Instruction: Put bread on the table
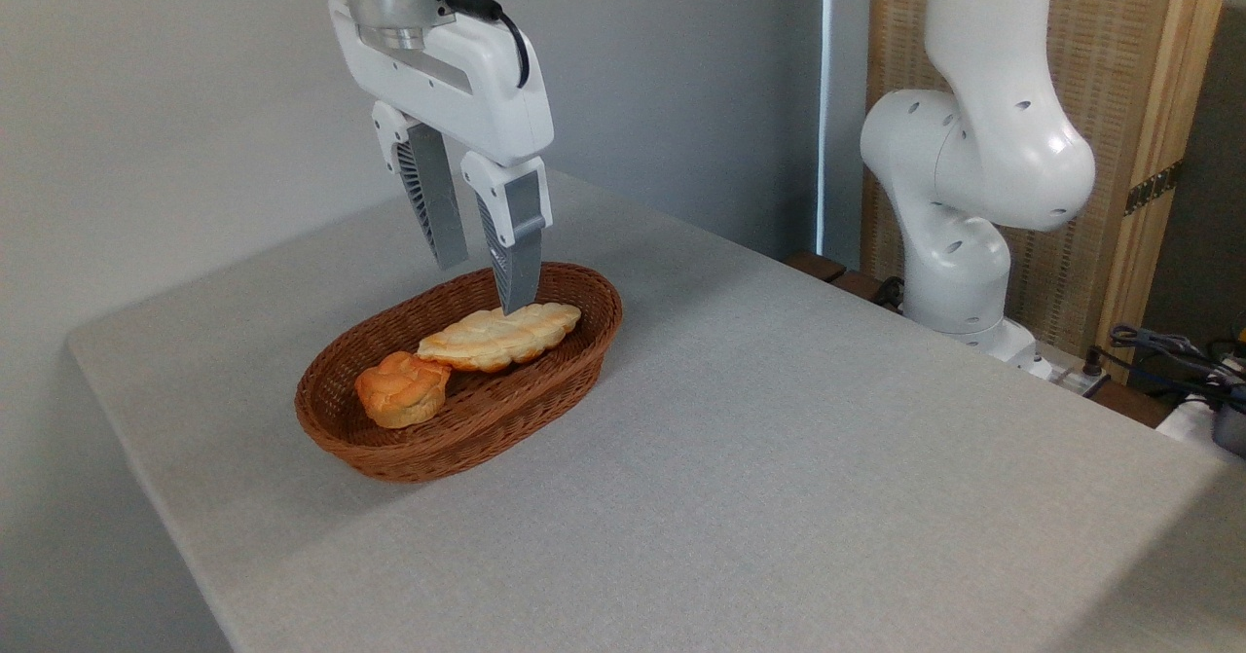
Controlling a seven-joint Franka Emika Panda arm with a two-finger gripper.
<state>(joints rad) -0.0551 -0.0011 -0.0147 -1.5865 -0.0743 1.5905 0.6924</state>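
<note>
Camera view: gripper [484, 283] hanging spread, empty, over bread [499, 335] in basket [438, 444].
Loaf looking light, crusty; pinching across its narrow middle seems best.

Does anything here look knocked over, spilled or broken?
Nothing stands out. The bread and a small bun lie whole in the basket, upright on the table; the gripper hangs open above.

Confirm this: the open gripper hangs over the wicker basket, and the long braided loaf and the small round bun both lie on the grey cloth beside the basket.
Not right. The camera view shows the braided loaf and the round bun both lying inside the wicker basket, not on the grey cloth beside it. The rest holds: the gripper is open and hangs over the basket.
</note>
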